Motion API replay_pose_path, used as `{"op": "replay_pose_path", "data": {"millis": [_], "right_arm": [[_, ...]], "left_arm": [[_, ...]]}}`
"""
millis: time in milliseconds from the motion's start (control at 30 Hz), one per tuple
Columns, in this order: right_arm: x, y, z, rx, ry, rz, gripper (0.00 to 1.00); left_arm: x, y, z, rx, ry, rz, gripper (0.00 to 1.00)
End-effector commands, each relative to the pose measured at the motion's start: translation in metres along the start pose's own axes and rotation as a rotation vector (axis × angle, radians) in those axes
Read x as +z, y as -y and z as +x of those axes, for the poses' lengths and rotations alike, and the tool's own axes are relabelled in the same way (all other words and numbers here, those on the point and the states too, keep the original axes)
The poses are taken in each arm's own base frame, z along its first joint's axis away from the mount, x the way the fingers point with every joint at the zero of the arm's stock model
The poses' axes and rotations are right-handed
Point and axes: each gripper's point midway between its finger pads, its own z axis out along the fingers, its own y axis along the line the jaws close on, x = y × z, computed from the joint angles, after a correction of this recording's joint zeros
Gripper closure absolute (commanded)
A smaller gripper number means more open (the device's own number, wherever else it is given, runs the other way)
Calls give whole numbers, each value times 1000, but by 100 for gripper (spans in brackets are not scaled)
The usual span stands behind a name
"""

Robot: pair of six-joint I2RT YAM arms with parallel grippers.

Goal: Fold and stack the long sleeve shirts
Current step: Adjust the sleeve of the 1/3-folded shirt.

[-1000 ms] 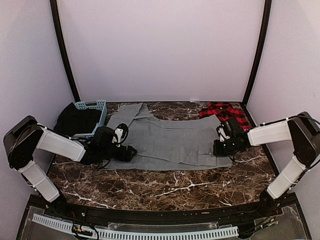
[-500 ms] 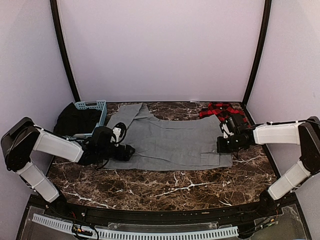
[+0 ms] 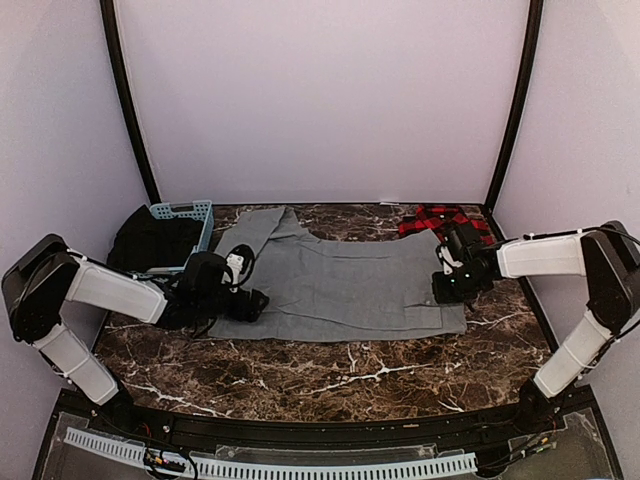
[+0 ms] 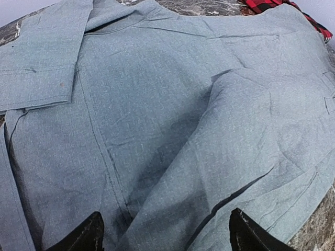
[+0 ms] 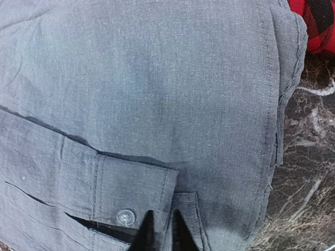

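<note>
Shifting slightly rearward, right pincer (image 5: 163,234) hovers slightly open over grey shirt (image 3: 340,280); left pincer (image 4: 165,236) stays spread above it.

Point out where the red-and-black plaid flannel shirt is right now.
In the top external view, the red-and-black plaid flannel shirt lies bunched at the far right corner of the marble table, touching the plain grey cloth shirt.

grey shirt (image 3: 340,285) | red-and-black plaid shirt (image 3: 447,222) (checked) | blue basket (image 3: 185,215)
</note>
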Motion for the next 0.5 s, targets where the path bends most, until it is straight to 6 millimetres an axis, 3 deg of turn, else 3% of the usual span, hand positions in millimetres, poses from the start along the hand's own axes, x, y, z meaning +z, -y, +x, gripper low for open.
{"op": "replay_pose_path", "data": {"millis": [0, 133, 233, 333, 467], "right_arm": [[-6, 2, -16, -16, 41, 20, 81], [-24, -10, -28, -41, 115, -8, 65], [-33, -35, -29, -75, 159, -96, 64], [-26, -55, -22, -96, 165, -174, 67], [0, -66, -1, -94, 99, -219, 71]], "left_arm": [[9, -14, 13, 26, -65, -91, 19], [15, -28, 28, 25, -133, -171, 19], [17, -31, 39, 25, -175, -194, 20], [18, -32, 52, 24, -226, -206, 20], [17, -31, 67, 35, -280, -205, 20]]}}
